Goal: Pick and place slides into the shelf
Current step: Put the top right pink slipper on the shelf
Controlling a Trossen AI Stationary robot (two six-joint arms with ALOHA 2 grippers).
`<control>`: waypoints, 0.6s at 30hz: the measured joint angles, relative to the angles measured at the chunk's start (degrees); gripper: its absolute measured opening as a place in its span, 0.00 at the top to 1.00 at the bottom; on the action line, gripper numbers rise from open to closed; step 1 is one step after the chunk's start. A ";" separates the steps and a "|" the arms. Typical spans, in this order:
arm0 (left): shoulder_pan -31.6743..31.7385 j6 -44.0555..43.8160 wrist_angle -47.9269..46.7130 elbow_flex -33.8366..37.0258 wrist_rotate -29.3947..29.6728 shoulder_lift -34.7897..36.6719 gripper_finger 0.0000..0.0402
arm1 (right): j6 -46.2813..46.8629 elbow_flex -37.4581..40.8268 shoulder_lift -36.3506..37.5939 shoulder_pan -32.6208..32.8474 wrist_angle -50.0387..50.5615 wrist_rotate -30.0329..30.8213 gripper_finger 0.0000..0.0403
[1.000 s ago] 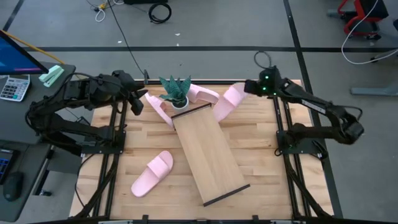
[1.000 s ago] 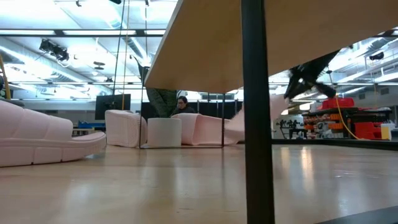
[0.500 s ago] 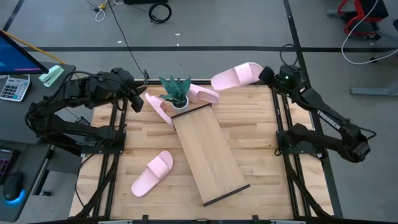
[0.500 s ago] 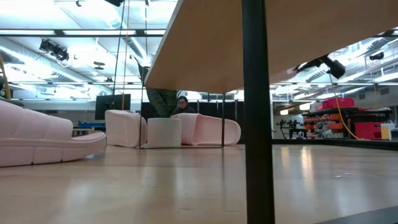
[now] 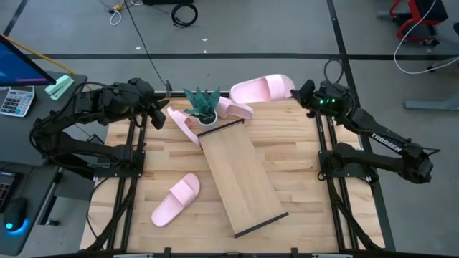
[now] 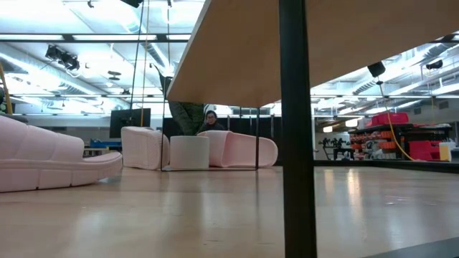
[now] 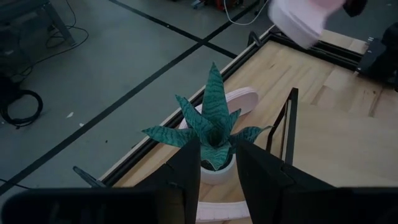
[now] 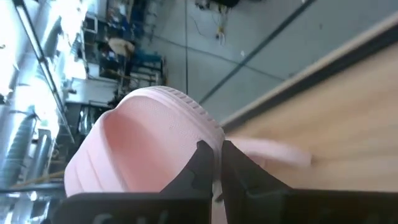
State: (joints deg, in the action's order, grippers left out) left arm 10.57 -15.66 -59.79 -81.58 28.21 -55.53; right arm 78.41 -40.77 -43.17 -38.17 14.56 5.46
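Note:
My right gripper [image 5: 300, 92] is shut on a pale pink slide [image 5: 262, 87], high over the table's far edge; the left wrist view also catches this slide [image 7: 305, 18]. The light-wood shelf [image 5: 240, 175] stands diagonally mid-table on black rails [image 6: 295, 129]. One slide [image 5: 176, 199] lies flat at the near left. Another slide [image 5: 181, 125] leans beside the shelf's far end, and a third slide [image 5: 233, 107] lies behind a potted plant [image 5: 203, 106]. My left gripper [image 7: 217, 165] is open, hovering left of the plant. My right gripper pinches the slide's right-hand end [image 8: 214, 140] between its two fingers [image 8: 202, 163]. The fingers come level from the table's right side, along the slide's length. The slide is lifted clear and roughly level, reaching out from the fingers toward the table's left.
The plant in its white pot [image 6: 190, 152] stands at the shelf's far end, between two slides. A calculator [image 5: 16, 100] and a monitor sit off the table's left side. Bare butcher-block tabletop [image 5: 301, 165] lies right of the shelf. A person [image 6: 210, 118] shows far behind.
My right gripper has risen from the table's far right part and moved toward the far edge, carrying the slide. The slide, tilted low beside the shelf a second ago, is now lifted clear, swung level and shifted slightly toward the left.

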 joint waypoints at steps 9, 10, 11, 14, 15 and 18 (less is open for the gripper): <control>0.00 0.00 0.00 0.00 0.00 0.00 0.73 | 12.18 0.00 -2.37 18.56 7.49 13.41 0.97; 0.00 0.00 0.00 0.00 0.00 0.00 0.73 | 14.05 0.00 -2.96 20.49 8.05 14.73 0.97; 0.00 0.00 0.00 0.00 0.00 0.00 0.73 | 16.09 0.00 -3.65 22.31 8.70 15.97 0.97; 0.00 0.00 0.00 0.00 0.00 0.00 0.73 | 22.14 0.00 -6.05 27.73 9.01 19.39 0.97; 0.00 0.00 0.00 0.00 0.00 0.00 0.73 | 24.01 0.00 -6.81 29.37 9.00 20.17 0.97; 0.00 0.04 0.00 0.00 0.00 0.00 0.73 | 28.97 0.00 -9.25 33.96 9.00 21.11 0.97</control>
State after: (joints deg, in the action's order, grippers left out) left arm 10.57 -15.62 -59.79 -81.58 28.21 -55.53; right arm 107.38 -40.77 -52.43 -4.21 23.55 26.57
